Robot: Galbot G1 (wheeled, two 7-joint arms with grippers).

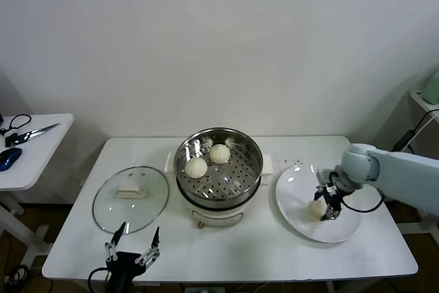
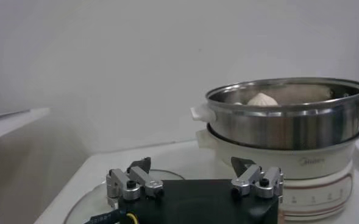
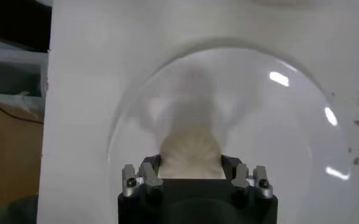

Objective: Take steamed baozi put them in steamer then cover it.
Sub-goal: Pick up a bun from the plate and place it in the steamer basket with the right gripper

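While your right gripper [image 1: 325, 205] clamps a baozi [image 1: 316, 208] on the white plate [image 1: 296, 207], your left gripper [image 1: 132, 243] waits spread near the cover [image 1: 131, 198]. Lift carefully: soft dough may squash or slip before reaching the steamer [image 1: 219, 167].

On the white rectangular table [image 1: 226, 252], the round stainless-steel steamer on its cream-white base [image 1: 218, 200] stands at the centre, two small cream-white dough baozi [image 1: 208, 160] resting in the back-left half of its perforated tray. The round clear glass cover with a cream-white handle [image 1: 131, 198] lies flat to its left, the flat round white plate [image 1: 295, 204] to its right. A third bun [image 1: 316, 208] sits on the plate, between the right gripper's [image 1: 328, 207] fingers. The left gripper [image 1: 132, 248] hangs at the near edge, before the cover.
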